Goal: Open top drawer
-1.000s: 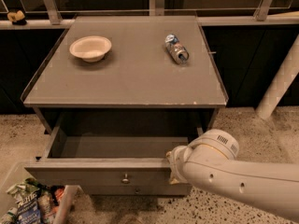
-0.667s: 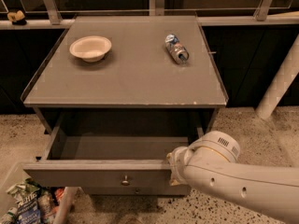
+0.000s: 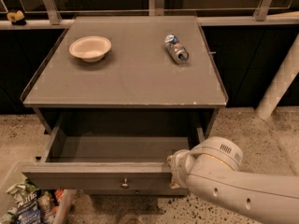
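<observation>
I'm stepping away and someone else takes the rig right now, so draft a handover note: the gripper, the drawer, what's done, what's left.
Gripper: at the right end of the top drawer front, against its upper edge; its grip is hidden by the wrist.
Top drawer: pulled well out of the cabinet, grey interior showing, knob at the centre of the front.
Cabinet top: bowl at left, can lying at right, both untouched.
Done: the drawer looks open.
Left: probably only to pull the drawer a little further out, let go and back the arm away.
</observation>
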`<move>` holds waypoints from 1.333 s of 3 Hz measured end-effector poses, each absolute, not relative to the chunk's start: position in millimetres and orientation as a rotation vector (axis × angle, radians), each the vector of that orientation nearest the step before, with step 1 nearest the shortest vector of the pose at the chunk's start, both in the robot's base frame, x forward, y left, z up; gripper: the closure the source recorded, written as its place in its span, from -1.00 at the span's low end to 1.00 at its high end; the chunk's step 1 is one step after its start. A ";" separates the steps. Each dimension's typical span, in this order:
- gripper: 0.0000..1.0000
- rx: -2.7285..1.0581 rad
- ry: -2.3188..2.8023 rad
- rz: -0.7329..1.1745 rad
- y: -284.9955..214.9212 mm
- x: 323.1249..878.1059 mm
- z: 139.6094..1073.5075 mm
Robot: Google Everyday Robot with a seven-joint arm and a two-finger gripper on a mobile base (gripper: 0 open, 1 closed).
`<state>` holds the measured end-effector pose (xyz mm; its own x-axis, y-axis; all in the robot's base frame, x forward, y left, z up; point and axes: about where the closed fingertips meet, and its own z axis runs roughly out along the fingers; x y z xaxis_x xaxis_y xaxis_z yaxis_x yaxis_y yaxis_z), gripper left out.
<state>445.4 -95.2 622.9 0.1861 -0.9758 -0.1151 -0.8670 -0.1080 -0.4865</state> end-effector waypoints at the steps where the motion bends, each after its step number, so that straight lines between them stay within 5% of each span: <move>1: 1.00 -2.011 1.721 -0.331 -93.8 440.7 626.2; 4: 1.00 -2.011 1.700 -0.345 -96.0 431.2 626.5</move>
